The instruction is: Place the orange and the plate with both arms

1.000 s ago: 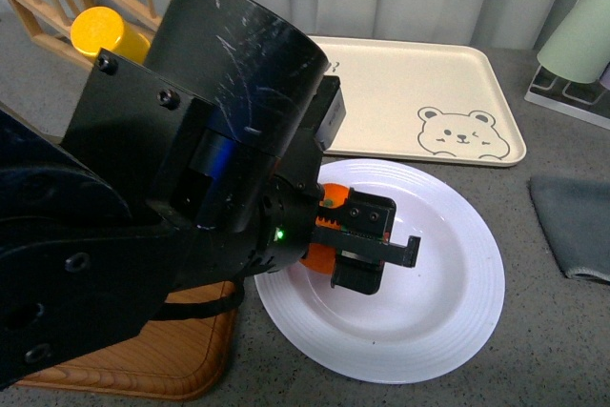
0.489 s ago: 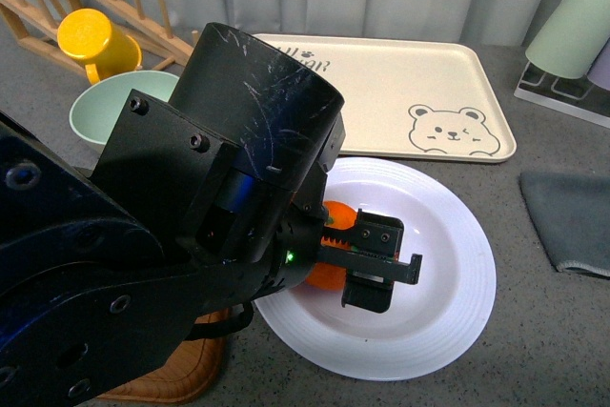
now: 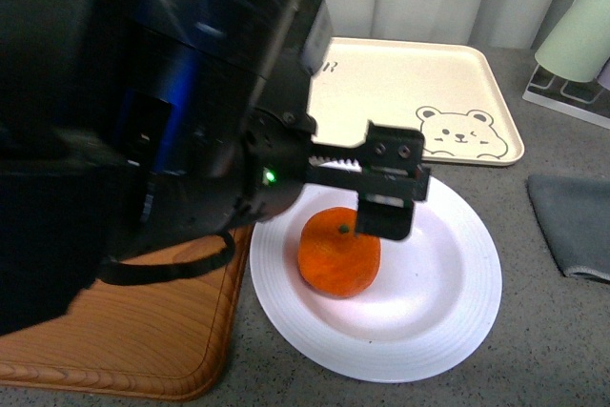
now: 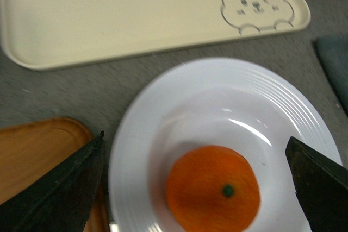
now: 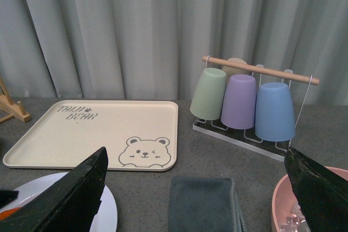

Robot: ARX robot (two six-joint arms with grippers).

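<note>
Here my left claw (image 4: 194,137) hangs wide open above the orange (image 3: 339,252), holding nothing. I judge the fruit needs no grip, as it rests in the well of the plate (image 3: 448,312), toward the rim beside the wooden board (image 3: 143,331).

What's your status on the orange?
Left gripper open, over orange. Right gripper open, empty. Orange sitting in white plate, stem up. Nothing in the way.

Bulky black scratched left arm (image 3: 143,111) fills the left half of the front view, small green light (image 3: 268,176) lit at its wrist. Black left tool (image 4: 194,139) points down, jaws spread wide, gripping nothing; one finger (image 3: 385,214) hangs from a toothed rail (image 3: 334,157). Black right tool (image 5: 196,150) held level, facing forward, jaws wide apart, empty.
</note>
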